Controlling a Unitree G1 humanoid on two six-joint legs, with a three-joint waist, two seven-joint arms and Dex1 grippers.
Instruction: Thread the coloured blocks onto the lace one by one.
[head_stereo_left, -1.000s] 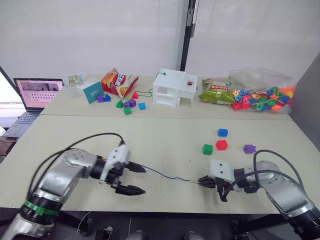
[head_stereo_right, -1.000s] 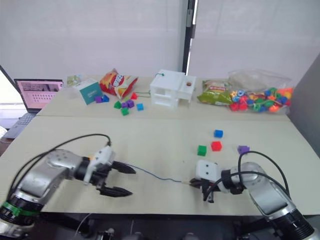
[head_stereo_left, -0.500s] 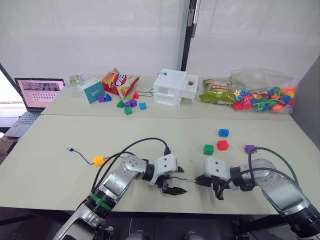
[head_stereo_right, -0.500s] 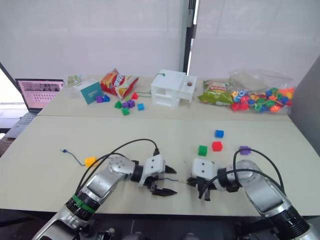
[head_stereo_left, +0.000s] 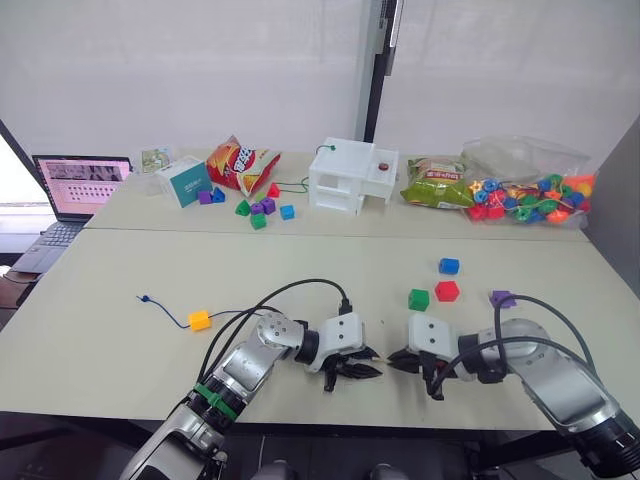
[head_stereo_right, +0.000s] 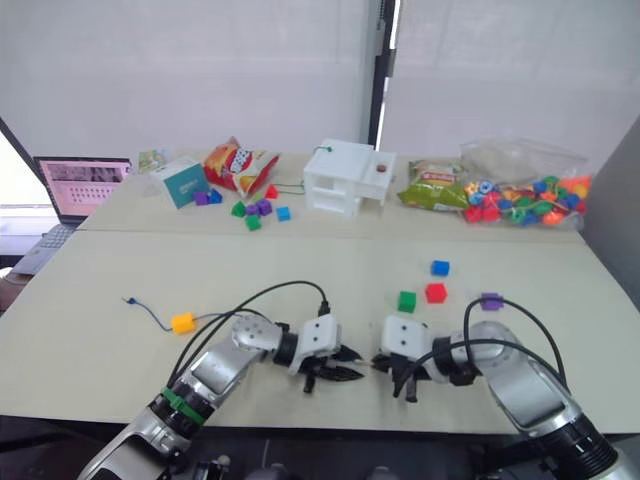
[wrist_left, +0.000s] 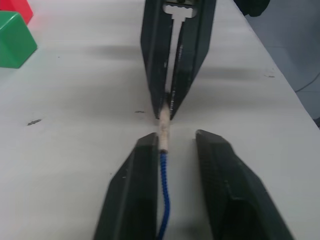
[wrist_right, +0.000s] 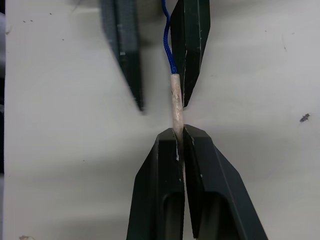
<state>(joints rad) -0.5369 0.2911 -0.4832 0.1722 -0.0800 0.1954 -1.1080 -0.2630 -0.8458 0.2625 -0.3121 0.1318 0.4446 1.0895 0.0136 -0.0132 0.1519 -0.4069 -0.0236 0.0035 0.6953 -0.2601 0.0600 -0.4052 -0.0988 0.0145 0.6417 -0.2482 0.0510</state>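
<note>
Left eye view: the right tool (head_stereo_left: 398, 359) and left tool (head_stereo_left: 362, 367) meet nose to nose at the front of the table (head_stereo_left: 300, 270), where the lace's stiff tip lies. From there the lace (head_stereo_left: 170, 313) trails away to the robot's left, already carrying the yellow-orange block (head_stereo_left: 200, 320). The green block (head_stereo_left: 418, 299), red block (head_stereo_left: 446, 290), blue block (head_stereo_left: 448, 266) and purple block (head_stereo_left: 502, 298) sit loose just beyond the right tool.

Right eye view: beyond the lace tip, at the back of the table, stand a white box (head_stereo_right: 348, 177), a laptop (head_stereo_right: 83, 185), a snack bag (head_stereo_right: 238, 166) and a bag of beads (head_stereo_right: 520, 198), against a plain white wall.

Left wrist view: the left tool's fingers (wrist_left: 132, 195) are spread, the blue cord running between them; the pale tip (wrist_left: 163, 131) reaches into the right tool opposite.

Right wrist view: the right tool's fingers (wrist_right: 160, 195) are pressed together, pinching the pale tip. The handover probably goes best if the left tool closes on the cord close behind the tip, squarely centred, before the right lets go, so the tip stays stiff and aimed for the next block.
</note>
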